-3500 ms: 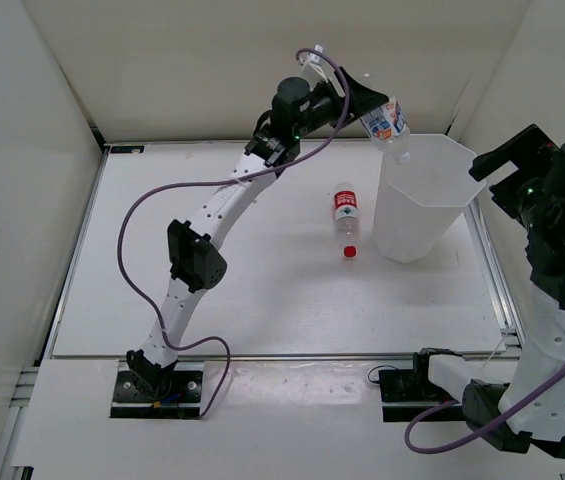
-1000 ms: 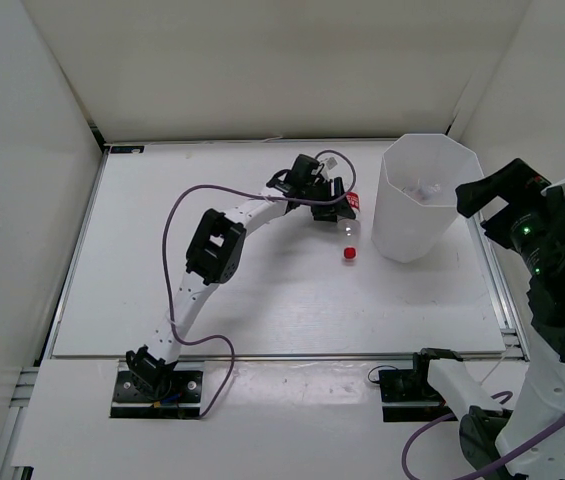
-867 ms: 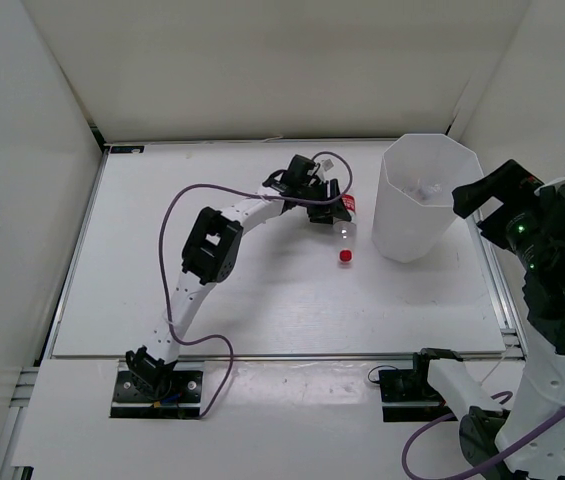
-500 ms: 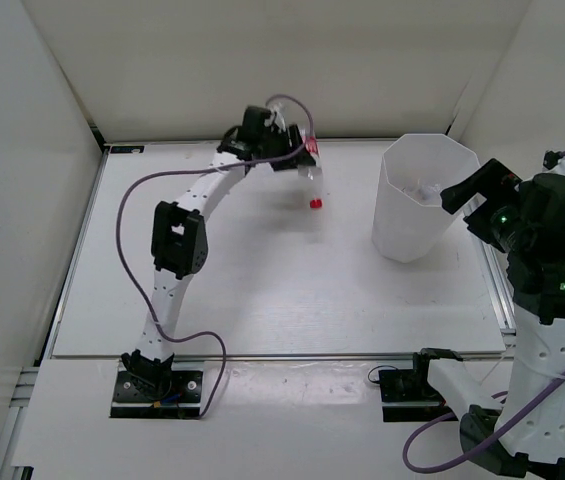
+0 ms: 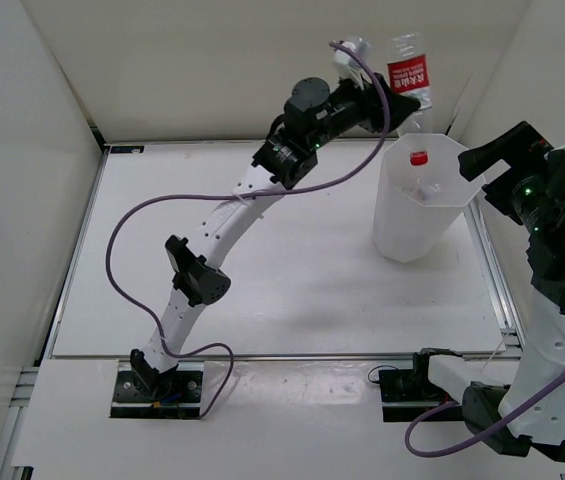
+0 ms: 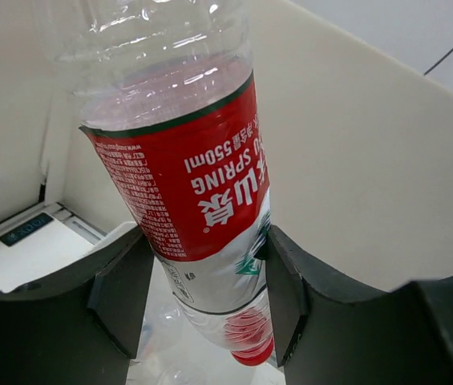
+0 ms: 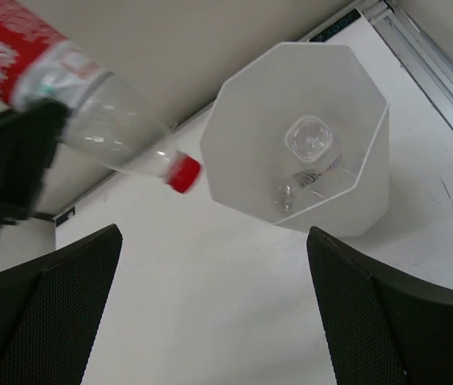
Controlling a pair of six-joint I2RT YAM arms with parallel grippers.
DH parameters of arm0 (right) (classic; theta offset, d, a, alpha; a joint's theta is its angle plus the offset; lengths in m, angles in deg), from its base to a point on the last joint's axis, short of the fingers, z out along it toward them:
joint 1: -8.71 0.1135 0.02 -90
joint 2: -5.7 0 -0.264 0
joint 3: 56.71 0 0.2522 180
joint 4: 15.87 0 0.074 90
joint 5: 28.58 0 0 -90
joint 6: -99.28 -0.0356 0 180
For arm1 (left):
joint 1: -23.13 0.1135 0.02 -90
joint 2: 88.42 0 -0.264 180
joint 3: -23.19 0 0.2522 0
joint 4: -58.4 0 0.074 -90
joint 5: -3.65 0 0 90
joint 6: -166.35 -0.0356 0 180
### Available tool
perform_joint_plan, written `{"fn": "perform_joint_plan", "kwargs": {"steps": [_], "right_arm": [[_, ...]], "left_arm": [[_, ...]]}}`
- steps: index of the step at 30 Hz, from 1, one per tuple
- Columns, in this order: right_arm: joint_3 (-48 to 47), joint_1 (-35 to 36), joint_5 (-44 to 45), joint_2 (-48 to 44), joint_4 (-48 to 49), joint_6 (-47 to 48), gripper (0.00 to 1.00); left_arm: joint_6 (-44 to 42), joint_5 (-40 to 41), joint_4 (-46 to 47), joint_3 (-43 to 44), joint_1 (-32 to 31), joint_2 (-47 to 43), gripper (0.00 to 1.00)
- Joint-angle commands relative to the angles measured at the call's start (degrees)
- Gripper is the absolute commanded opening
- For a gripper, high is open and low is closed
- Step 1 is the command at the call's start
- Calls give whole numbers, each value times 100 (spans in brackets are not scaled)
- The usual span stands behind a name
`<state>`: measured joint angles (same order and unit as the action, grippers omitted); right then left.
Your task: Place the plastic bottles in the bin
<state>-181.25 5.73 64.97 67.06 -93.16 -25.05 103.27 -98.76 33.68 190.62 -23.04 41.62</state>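
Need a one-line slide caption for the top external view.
Left gripper holds the red-labelled bottle cap-down above the octagonal white bin.

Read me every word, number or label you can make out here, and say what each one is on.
"550ml": red label of the red-capped bottle, upside down in the left wrist view.
"U SPRING": same label, its start hidden.
"山泉": same label, large white characters.
Fine print on the label's edge: too small to read.
Small dark plate low at left: blurred.
Label of the clear bottle in the bin: blurred.
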Motion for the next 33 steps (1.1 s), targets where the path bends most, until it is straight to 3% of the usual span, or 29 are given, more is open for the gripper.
{"fn": "perform_joint_plan", "kwargs": {"steps": [1, 4, 7, 8, 13, 19, 20, 24, 26, 32, 33], "right_arm": [[-444, -9, -100, 34, -238, 75, 100], [-444, -9, 23, -97, -344, 146, 100], [-277, -9, 75, -150, -345, 198, 100], [-225, -9, 75, -151, -345, 198, 100], [-172, -9, 312, -98, -397, 110, 100], [-162, -9, 252, 514, -966, -57, 100], [-233, -9, 42, 639, -1082, -57, 100], [-357, -9, -538, 1096, -1189, 153, 100], [-7, -9, -1696, 1228, -656, 530, 100], [179, -9, -2078, 1300, -486, 646, 100], [249, -9, -2078, 1099, -224, 707, 100]], "left_arm": [[-65, 247, 121, -64, 47, 346, 56], [85, 177, 121, -196, -94, 495, 61], [209, 54, 121, -249, -146, 619, 97], [209, -16, 121, -328, -146, 619, 100], [-63, 150, 121, -582, -146, 49, 100], [-854, 781, -1012, -1837, 196, -1522, 100], [-916, 1218, -1013, -2710, 292, -1847, 100], [-1267, 2109, -1180, -4632, 486, -3638, 100], [-1268, 2817, -1398, -5491, 626, -4133, 100], [-1742, 4594, -1708, -6699, 627, -5392, 100], [-1803, 5433, -1708, -6935, 627, -5462, 100]]}}
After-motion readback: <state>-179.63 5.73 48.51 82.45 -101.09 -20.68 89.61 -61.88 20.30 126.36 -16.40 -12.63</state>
